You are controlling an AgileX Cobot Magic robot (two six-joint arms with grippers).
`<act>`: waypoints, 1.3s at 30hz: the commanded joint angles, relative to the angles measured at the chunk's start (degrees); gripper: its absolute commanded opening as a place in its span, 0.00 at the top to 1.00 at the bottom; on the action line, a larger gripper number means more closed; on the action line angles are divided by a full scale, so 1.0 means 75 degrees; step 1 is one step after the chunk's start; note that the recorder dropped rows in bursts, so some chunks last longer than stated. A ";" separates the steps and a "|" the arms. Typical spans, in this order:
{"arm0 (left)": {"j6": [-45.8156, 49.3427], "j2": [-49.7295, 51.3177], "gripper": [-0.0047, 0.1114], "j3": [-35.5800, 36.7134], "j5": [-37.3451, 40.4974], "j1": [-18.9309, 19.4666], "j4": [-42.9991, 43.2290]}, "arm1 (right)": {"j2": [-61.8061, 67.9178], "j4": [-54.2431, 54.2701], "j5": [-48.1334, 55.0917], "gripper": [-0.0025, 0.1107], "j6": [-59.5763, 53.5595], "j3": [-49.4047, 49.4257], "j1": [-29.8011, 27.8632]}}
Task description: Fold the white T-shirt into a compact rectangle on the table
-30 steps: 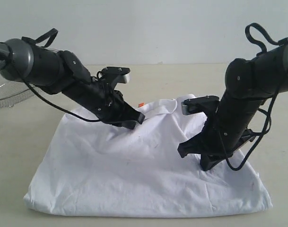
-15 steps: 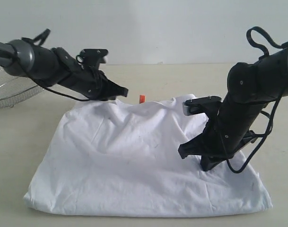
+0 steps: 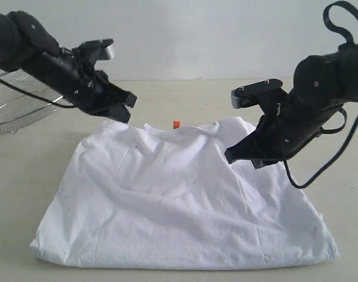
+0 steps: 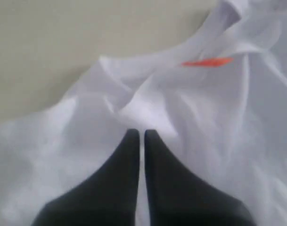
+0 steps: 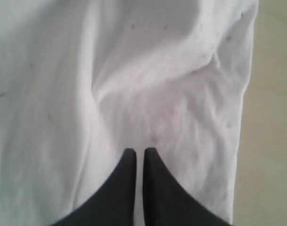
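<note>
Right now the shirt point(image 3: 179, 205) is lying flat on the table point(image 3: 184, 94), filling the middle and reaching toward the near edge. Its plain side is facing up, with no lettering showing. Its collar, marked by the orange tag point(image 3: 176, 124), is pointing at the far edge, and the thick lower border is running along the near edge. Its long axis is running side to side, parallel with the near edge, so it is looking wider than it is deep. Whether the sleeves are tucked under I cannot tell.

The left gripper point(image 3: 127, 106) is hovering just off the shirt's far-left corner, on the side of the table's far-left corner, where a wire basket point(image 3: 14, 114) is sitting. Its jaws are pressing together with only a sliver between them and no cloth in them, as the left wrist view is showing. The right gripper point(image 3: 240, 158) is hanging over the shirt's far-right shoulder area, apparently clear of the fabric, and its jaws are likewise pinching nothing.

Both are probably holding off the cloth because they are between grasps, each arm lining up over its own side of the collar end for a fresh hold. Since both arms are at the collar end, the next fold is likely needing to shorten the far-to-near depth.
</note>
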 commanded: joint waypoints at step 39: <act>-0.1084 -0.0884 0.92 0.1177 -0.1605 0.0450 0.1054 | 0.0381 -0.1312 0.2380 0.98 0.0014 -0.2214 -0.1613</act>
